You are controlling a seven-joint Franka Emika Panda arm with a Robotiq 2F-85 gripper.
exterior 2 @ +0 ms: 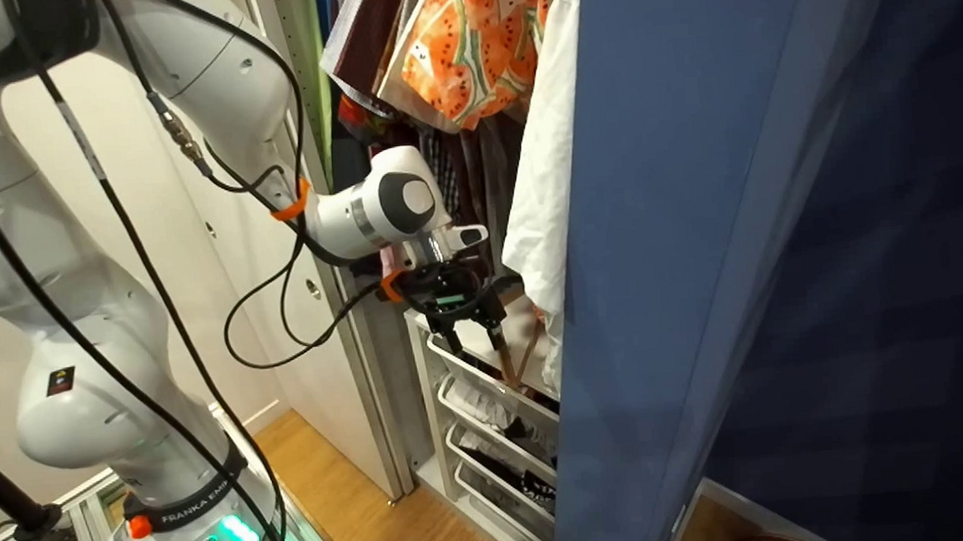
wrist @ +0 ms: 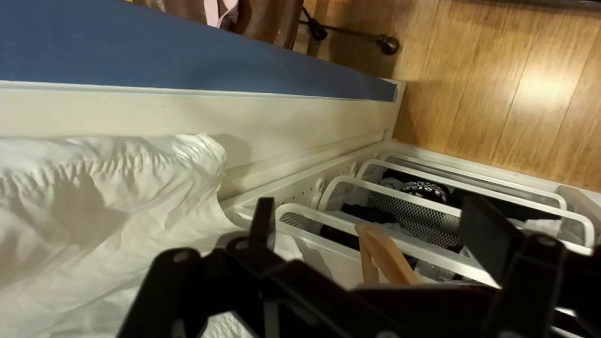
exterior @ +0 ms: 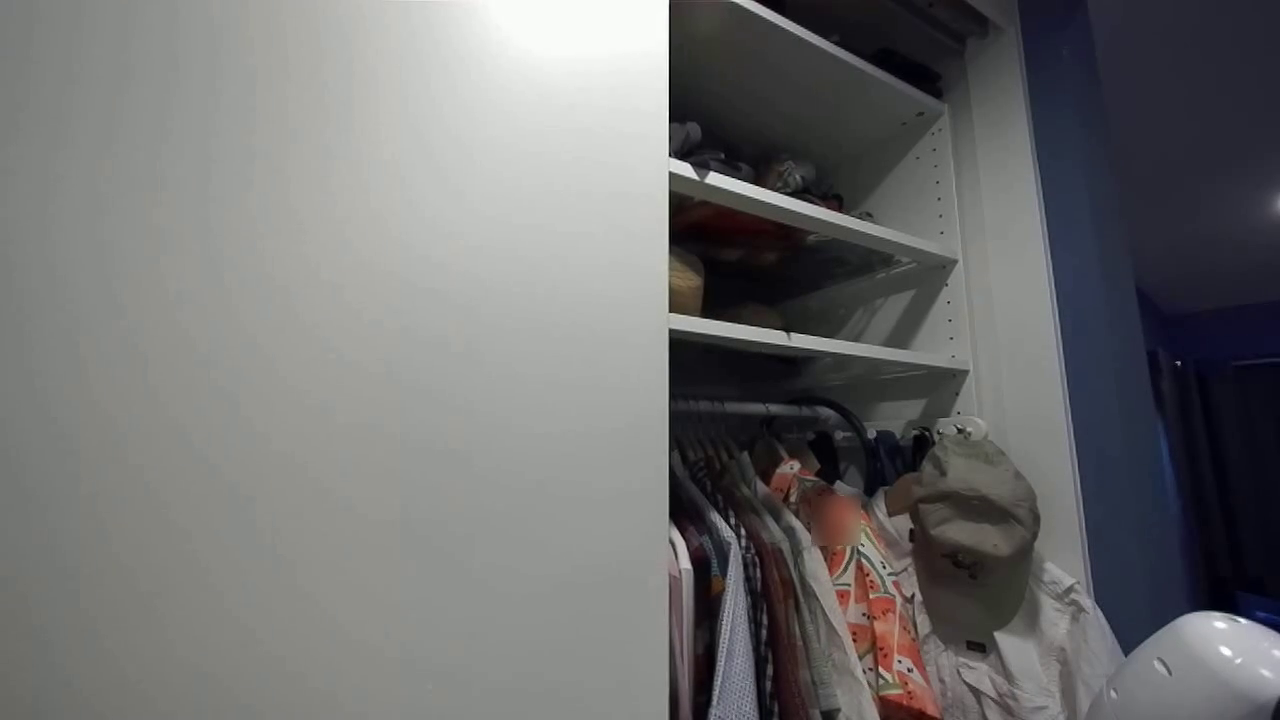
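Your gripper (exterior 2: 478, 344) hangs with its fingers spread wide, nothing clamped! The wrist view has the tan hanger-like piece (wrist: 387, 253) between them, near the top mesh drawer (wrist: 324, 217); approach looks done, no grip made, white garment (wrist: 117, 216) alongside.

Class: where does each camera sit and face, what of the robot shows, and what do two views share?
Wrist view: just behind the end effector, which shows, facing down at drawers.
An exterior view: high, facing down at the arm, end effector and drawers.
An exterior view: below the shelves, facing slightly up; probably some arm shows, lower right.
Both exterior views share the watermelon-print garment.
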